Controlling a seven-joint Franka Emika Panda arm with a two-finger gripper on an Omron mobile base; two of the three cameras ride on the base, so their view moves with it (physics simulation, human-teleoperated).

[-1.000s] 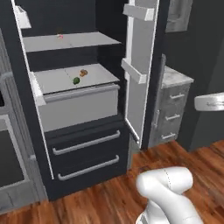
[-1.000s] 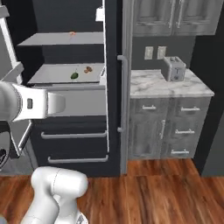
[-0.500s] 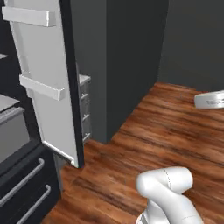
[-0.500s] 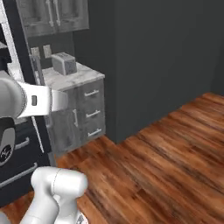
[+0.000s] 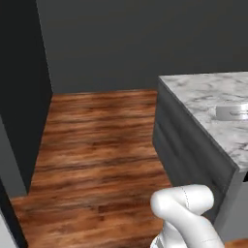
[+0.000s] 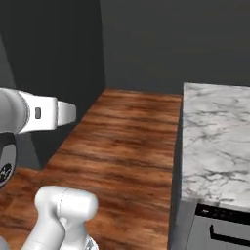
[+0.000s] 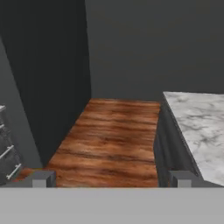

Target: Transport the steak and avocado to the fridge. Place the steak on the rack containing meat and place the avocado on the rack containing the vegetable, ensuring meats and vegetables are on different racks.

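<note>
Marble countertop (image 5: 213,101) is filling the right of the left base view, wooden floor (image 5: 97,150) spreading at centre. Right base view: the arm is reaching in from the left edge. Hand view: gripper (image 7: 112,178) fingertips are standing wide apart, empty, at the bottom corners. Steak, avocado and fridge: whereabouts cannot be told.

Counter (image 5: 203,97) right of the floor (image 5: 97,145), wall (image 5: 145,38) behind

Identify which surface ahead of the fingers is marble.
The raised counter on the right: white with grey veins. The floor left of it is brown wood planks.
</note>
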